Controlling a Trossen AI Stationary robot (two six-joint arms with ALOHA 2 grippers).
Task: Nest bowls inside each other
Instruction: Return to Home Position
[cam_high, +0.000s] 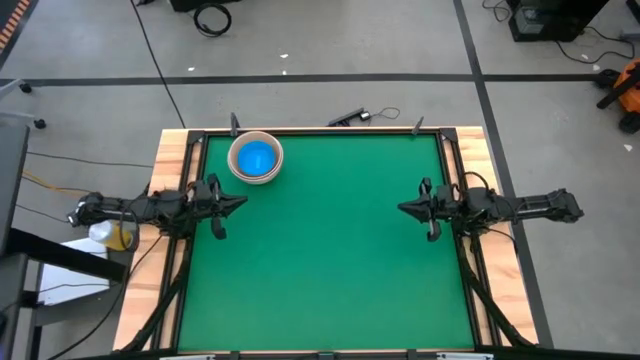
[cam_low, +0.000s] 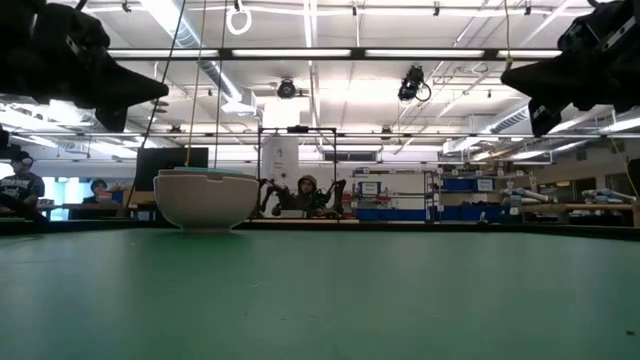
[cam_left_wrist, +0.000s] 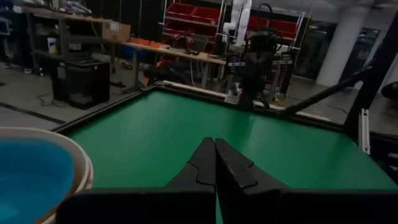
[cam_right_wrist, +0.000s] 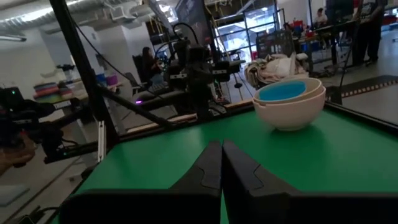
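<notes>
The bowls stand nested in one stack (cam_high: 256, 158) on the green mat, near the table's far left corner: a bright blue bowl (cam_right_wrist: 281, 91) sits inside pale beige and white ones (cam_low: 206, 199). The stack rests on its base. My left gripper (cam_high: 243, 203) hovers shut at the table's left edge, just on the near side of the stack. My right gripper (cam_high: 402, 208) hovers shut at the right edge, far from the stack. Both point level toward the table's middle, and neither holds anything.
The green mat (cam_high: 330, 250) lies bare between the two grippers and toward the near edge. A dark frame rail (cam_high: 320, 132) borders it, with wooden strips (cam_high: 170, 160) at the sides. People sit in the room beyond the table (cam_low: 20, 185).
</notes>
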